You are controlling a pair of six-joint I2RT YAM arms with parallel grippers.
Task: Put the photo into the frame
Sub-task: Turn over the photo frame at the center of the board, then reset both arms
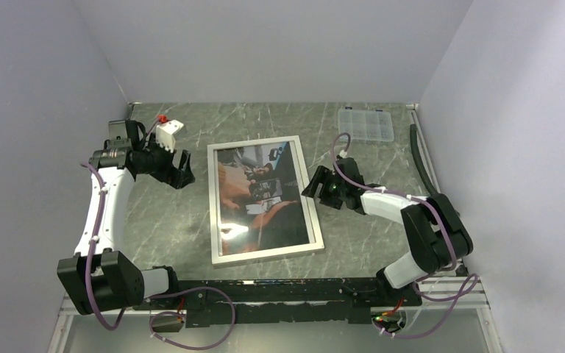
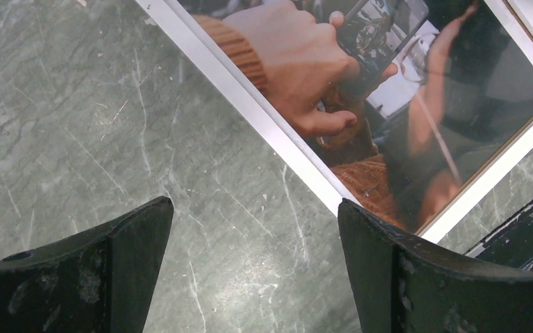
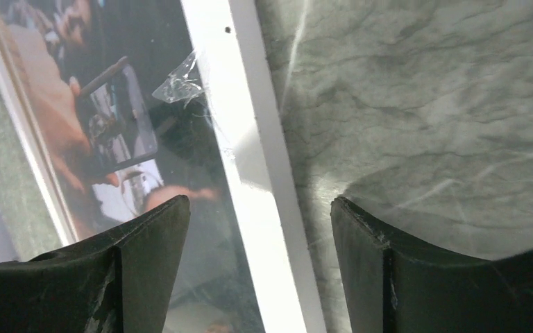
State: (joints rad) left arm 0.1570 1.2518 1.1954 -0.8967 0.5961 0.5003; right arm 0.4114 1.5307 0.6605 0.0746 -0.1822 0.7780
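Left fingers and right fingers gape flanking the frame, box well apart

Frame: white rails. Photo: dark ground, orange-red knit, skin tones. Table: grey-green marble, pale veining. Compartment box: clear, colourless. Cables: purple. Walls: plain pale grey-lilac

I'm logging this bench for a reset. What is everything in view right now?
thin-railed rectangular picture frame: one, white, flat at table centre
glossy paper photo: one, dark with orange and skin tones, face up inside the frame
small plastic compartment box: one, clear, far right
marbled stone-look table: one, grey-green, under everything
left gripper: one, black, open, left of the frame
right gripper: one, black, open, over the frame's right rail
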